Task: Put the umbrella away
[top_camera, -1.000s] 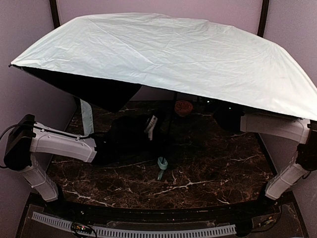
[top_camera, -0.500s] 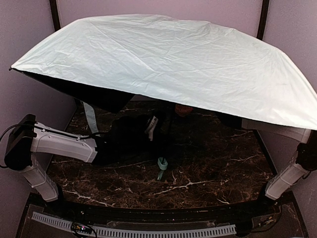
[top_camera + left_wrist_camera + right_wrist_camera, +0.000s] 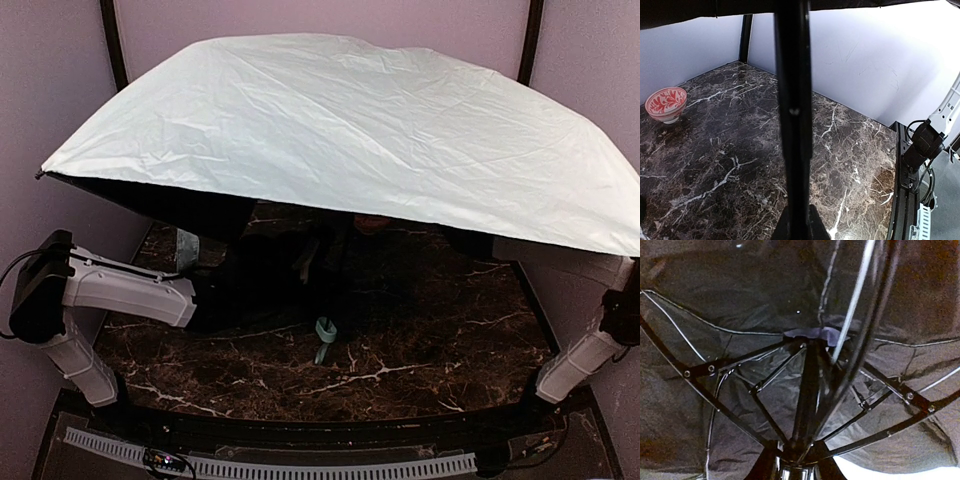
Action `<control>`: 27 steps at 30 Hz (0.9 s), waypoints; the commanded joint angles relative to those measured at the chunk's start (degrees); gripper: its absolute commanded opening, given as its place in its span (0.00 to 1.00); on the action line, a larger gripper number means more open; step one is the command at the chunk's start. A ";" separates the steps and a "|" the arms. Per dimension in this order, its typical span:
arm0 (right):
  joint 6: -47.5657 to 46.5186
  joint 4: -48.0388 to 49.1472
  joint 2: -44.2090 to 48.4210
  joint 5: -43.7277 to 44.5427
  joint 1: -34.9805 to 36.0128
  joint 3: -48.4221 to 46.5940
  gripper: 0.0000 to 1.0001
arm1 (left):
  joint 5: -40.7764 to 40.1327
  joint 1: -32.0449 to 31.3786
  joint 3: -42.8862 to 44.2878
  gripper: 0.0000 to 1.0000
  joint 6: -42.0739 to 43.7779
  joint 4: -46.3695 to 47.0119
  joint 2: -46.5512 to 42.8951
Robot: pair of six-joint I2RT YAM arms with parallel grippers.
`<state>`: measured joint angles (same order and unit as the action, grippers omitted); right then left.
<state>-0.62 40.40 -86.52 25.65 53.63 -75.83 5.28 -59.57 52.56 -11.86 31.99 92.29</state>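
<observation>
Canopy fills the overhead view: the open folding umbrella (image 3: 350,130), pale mint-green fabric with a black lining, spreads above both arms and hides each end effector. Only the white left arm (image 3: 130,290) and right arm (image 3: 590,350) reach out from under its rim over the dark marble bench (image 3: 420,350).

The left wrist view shows what that view hides. The left end effector (image 3: 799,222) is pressed together on the thin black shaft (image 3: 792,100), which rises straight away from its fingertips. A red-and-white patterned bowl (image 3: 666,103) sits on the bench, well off to the left of that end effector.

The right wrist view looks up into the lining, where black ribs (image 3: 715,370) fan out from the shaft. The right end effector (image 3: 797,460) sits at the shaft's hub just below them. Whether it is pinching or spread I cannot tell, dark on dark.

The fabric is creased and taut. The umbrella's long axis runs along the shaft, steeply upright. The crown is above the end effectors, and the small mint-green handle and strap (image 3: 325,335) are below the left one, close to the bench.
</observation>
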 commanded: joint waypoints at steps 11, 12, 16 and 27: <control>7.39 -15.79 2.73 -15.50 1.87 14.23 0.18 | 7.64 3.09 5.78 0.00 8.85 20.63 -2.45; 7.92 -15.43 2.49 -15.12 1.97 15.52 0.18 | 7.98 3.06 6.44 0.00 9.13 20.90 -1.96; 10.29 -13.95 1.42 -13.67 2.35 18.76 0.18 | 8.63 3.06 6.80 0.00 9.24 24.40 -0.28; 14.94 -12.88 1.48 -10.75 3.93 26.32 0.17 | 6.68 3.13 5.81 0.00 11.44 31.20 3.05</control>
<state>12.47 47.33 -81.17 19.53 53.91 -55.53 10.70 -56.51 52.56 -4.64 35.88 99.37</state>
